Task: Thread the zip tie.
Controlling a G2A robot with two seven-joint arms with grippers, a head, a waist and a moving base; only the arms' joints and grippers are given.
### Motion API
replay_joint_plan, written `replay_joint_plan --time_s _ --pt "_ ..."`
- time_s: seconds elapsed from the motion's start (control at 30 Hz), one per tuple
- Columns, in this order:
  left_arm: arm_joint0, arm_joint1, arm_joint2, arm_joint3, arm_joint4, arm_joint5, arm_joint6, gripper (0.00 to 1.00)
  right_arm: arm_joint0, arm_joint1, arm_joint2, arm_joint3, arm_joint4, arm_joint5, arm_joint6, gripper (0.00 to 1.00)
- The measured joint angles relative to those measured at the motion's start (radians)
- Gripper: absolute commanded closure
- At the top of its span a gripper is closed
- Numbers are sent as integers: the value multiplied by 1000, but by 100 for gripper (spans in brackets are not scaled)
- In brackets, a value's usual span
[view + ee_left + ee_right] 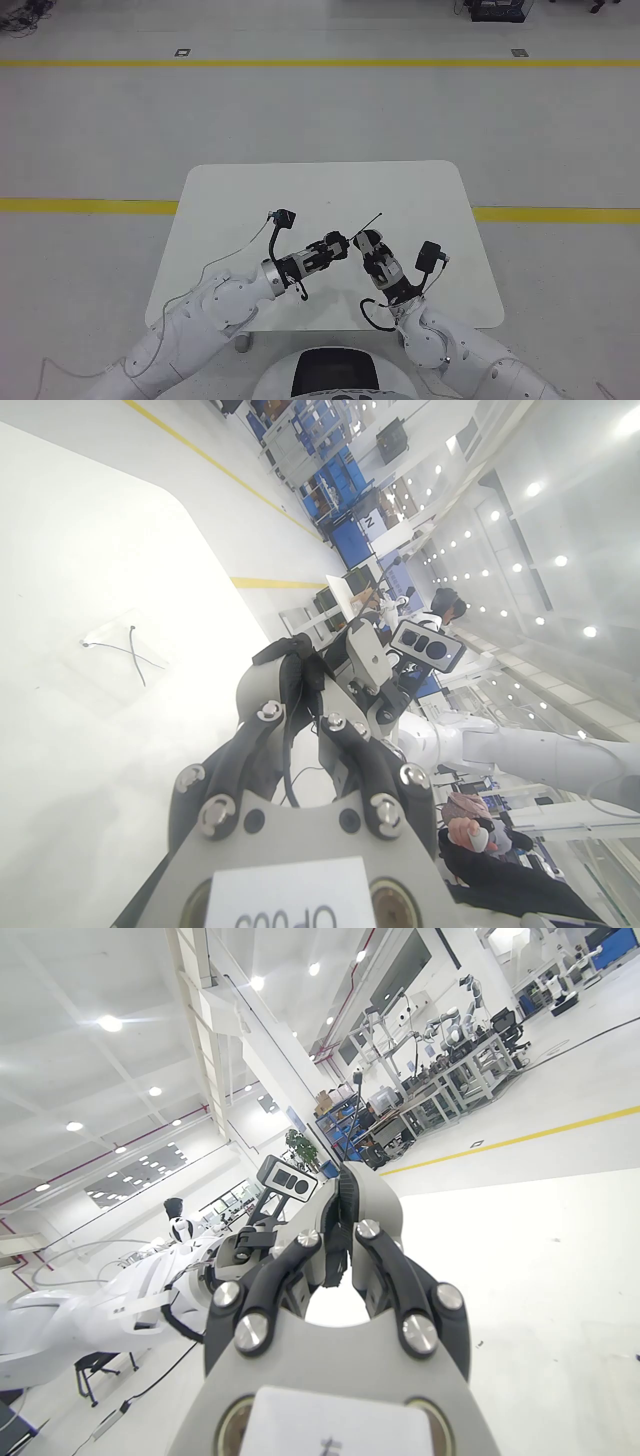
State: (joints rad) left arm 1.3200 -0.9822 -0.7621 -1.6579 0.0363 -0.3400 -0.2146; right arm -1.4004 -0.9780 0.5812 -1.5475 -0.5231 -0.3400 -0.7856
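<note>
Thin black zip tie (351,1118) held in the air over the white surface (420,190)
The right gripper (345,1178) has its fingers clamped on the strap, with the small head at the free end. The left gripper (300,660) sits just beside, fingers together, hold unclear.

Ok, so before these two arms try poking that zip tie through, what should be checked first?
1. Zip tie clamped in the right jaws: ok, they are shut on it.
2. Free length sticking out past them: ok.
3. Left jaws gripping the tie's other end: cannot tell; they look shut but hide it.
4. Tip lined up with the head: cannot tell.
5. Both arms meeting above the table: ok.
6. Spare ties on the table lying away from the arms: ok.
</note>
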Motion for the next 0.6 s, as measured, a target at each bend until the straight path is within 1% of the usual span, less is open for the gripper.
replay_joint_plan --time_s 0.6 --pt "0 0 0 0 0 0 0 100 -5 -3 6 -3 -9 0 6 100"
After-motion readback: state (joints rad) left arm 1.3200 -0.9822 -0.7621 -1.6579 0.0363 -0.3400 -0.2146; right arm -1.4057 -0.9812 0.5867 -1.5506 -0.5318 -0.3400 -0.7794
